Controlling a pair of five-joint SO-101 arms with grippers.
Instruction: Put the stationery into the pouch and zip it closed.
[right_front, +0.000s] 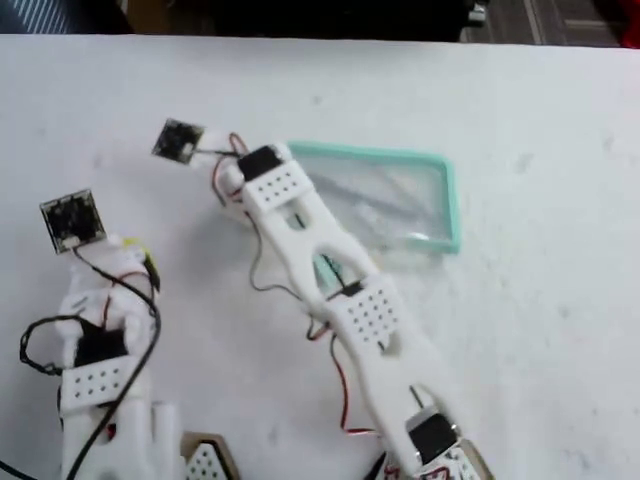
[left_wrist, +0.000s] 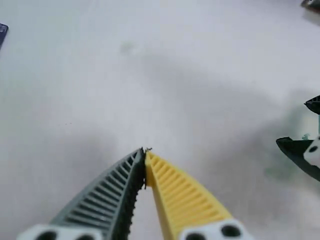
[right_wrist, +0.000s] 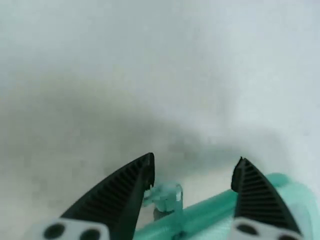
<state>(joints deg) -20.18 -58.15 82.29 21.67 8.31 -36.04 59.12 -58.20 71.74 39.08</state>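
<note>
Pouch (right_front: 400, 200) lies flat mid-tabletop (right_front: 540, 300). Your right pincer (right_wrist: 195, 160) is open and straddles the zipper pull (right_wrist: 165, 194), likely lined up to drag it shut. Left pincer (left_wrist: 145, 152) is closed on nothing, parked aside out of the way.

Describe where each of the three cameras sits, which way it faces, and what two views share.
High view: fixed above the table, looking down on the left arm, the right arm and the teal-edged pouch.
Left wrist view: on the left arm, facing the table past its shut left gripper.
Right wrist view: on the right arm, facing the pouch's zip pull between the fingers of the open right gripper.
Shared: high and right wrist views both show the pouch; the left wrist view catches the right gripper too.
</note>
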